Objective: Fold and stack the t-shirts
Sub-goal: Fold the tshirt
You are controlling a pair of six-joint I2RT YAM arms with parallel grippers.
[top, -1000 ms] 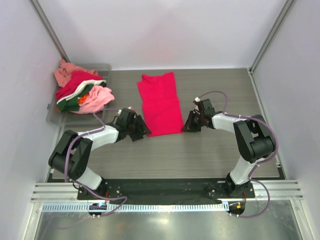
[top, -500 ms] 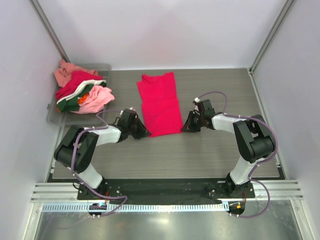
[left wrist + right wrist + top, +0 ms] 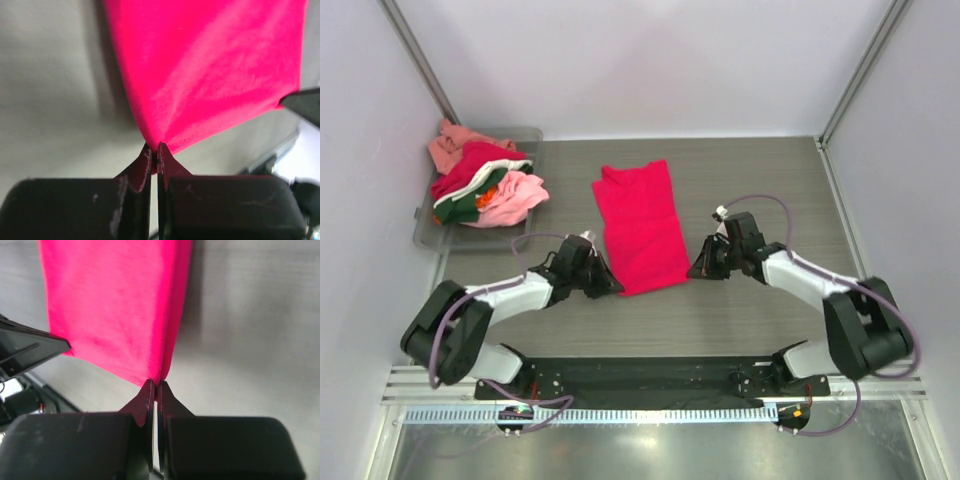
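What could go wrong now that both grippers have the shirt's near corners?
The left gripper and right gripper pinch only the near corner tips of the crimson t-shirt, so a corner may slip out during the fold. The shirt lies slightly skewed on the table, so folded edges may land misaligned.

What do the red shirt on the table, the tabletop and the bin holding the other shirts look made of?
Red shirt: soft matte knit cloth, likely cotton jersey; it creases and puckers where pinched.
Tabletop: grey with fine streaked grain, probably wood-look laminate, low sheen.
Bin: translucent, probably plastic; its wall is see-through.
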